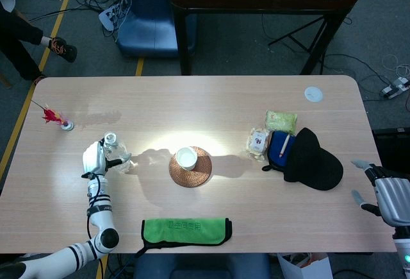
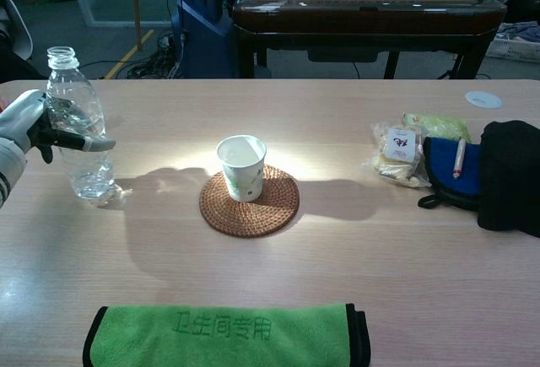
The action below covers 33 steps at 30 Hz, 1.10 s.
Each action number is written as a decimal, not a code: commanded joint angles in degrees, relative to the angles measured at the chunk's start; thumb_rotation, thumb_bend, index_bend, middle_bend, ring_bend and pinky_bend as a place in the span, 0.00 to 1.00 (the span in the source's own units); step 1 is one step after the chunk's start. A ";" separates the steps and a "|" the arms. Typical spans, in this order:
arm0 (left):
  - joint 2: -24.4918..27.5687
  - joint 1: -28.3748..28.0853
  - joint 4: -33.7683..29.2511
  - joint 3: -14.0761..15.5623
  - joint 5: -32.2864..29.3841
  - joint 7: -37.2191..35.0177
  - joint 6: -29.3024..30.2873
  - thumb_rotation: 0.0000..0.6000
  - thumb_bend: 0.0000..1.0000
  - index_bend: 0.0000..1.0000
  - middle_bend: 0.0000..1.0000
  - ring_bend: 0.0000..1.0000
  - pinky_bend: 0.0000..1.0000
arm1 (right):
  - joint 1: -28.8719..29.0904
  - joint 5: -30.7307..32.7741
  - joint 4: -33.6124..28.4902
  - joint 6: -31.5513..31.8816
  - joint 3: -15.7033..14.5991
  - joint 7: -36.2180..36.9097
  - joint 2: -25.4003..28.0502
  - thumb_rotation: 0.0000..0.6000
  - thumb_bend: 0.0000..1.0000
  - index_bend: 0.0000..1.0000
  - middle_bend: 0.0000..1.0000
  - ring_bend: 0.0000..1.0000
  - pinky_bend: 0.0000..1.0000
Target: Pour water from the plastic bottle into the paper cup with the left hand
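A clear plastic bottle (image 2: 80,131) with no cap stands upright at the left of the table, its base on or just above the wood, with a little water in it. My left hand (image 2: 29,122) grips it from the left side, fingers wrapped round its middle. From the head view the bottle (image 1: 114,149) and left hand (image 1: 94,158) sit left of the cup. The white paper cup (image 2: 241,167) stands upright on a round woven coaster (image 2: 278,207) at table centre, well apart from the bottle. My right hand (image 1: 384,192) hangs off the table's right edge, fingers spread, holding nothing.
A green cloth (image 2: 224,333) lies along the front edge. On the right are a black cap (image 2: 510,177), a blue pouch (image 2: 443,177) with a pen, and snack packets (image 2: 395,152). A white disc (image 1: 313,93) sits far right, a small red ornament (image 1: 52,116) far left.
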 commanded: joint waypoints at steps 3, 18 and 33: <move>-0.34 1.10 0.93 0.75 1.24 -2.27 -0.18 1.00 0.06 0.68 0.86 0.64 0.70 | 0.06 -0.01 0.07 -0.15 -0.05 -0.03 -0.08 1.00 0.30 0.24 0.29 0.33 0.47; 0.43 3.32 1.93 2.62 4.47 -6.83 -2.02 1.00 0.06 0.50 0.59 0.46 0.62 | 0.15 -0.05 0.11 -0.36 -0.18 -0.37 -0.25 1.00 0.30 0.24 0.29 0.33 0.47; 5.07 4.87 -3.92 3.46 2.26 -6.32 -7.79 1.00 0.04 0.06 0.14 0.14 0.36 | 0.22 -0.13 0.10 -0.41 -0.24 -0.51 -0.38 1.00 0.30 0.24 0.29 0.33 0.47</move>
